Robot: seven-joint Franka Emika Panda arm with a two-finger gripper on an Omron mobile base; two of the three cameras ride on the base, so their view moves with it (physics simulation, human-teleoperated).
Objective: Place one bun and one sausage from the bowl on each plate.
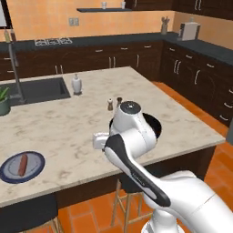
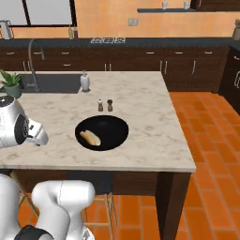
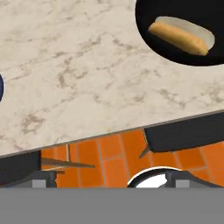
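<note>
The black bowl (image 2: 112, 129) sits near the counter's front edge with one golden bun (image 2: 90, 137) in it. In the hand view the bowl (image 3: 146, 9) and its bun (image 3: 181, 36) lie at the upper right. A blue-grey plate (image 1: 35, 169) rests at the counter's front left with a reddish sausage (image 1: 22, 164) on it; its rim (image 3: 1, 87) shows at the hand view's left edge. My gripper (image 3: 113, 179) is open and holds nothing. It hovers over the counter's front edge, between plate and bowl. In the left base view my arm covers most of the bowl (image 1: 154, 125).
Salt and pepper shakers (image 2: 104, 105) stand just behind the bowl. A white soap dispenser (image 2: 85, 81), the sink (image 1: 38, 89) and a potted plant (image 2: 10, 83) are at the far left. Dark stools (image 3: 183, 133) stand under the counter's edge over the orange tile floor.
</note>
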